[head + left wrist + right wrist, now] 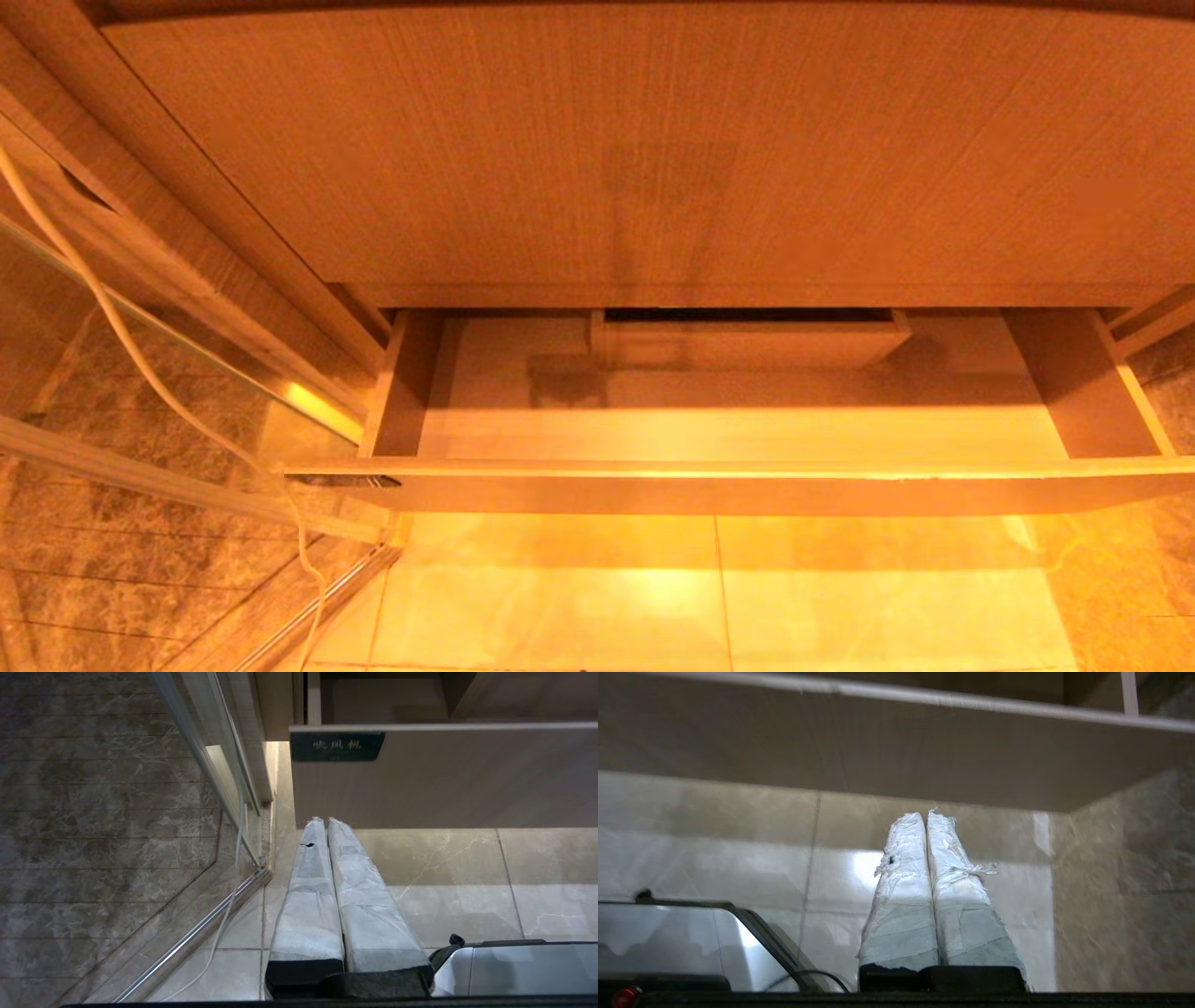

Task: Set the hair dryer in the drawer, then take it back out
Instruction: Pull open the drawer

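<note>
The wooden drawer (747, 471) stands pulled out under the cabinet, its inside bare apart from a small inner wooden box (747, 341) at the back. The hair dryer is out of view in every frame. Neither arm shows in the head view. My left gripper (325, 822) hangs low over the floor in front of the drawer's front panel (444, 779), its white-wrapped fingers pressed together with nothing between them. My right gripper (924, 816) also hangs below the drawer front (878, 746), shut and empty.
A dark label with pale lettering (336, 745) sits on the drawer front's corner. A glass shower partition with a metal rail (187, 345) stands on the left, and a white cord (112, 317) trails down along it. My grey base (518, 966) lies beneath the arms on the tiled floor.
</note>
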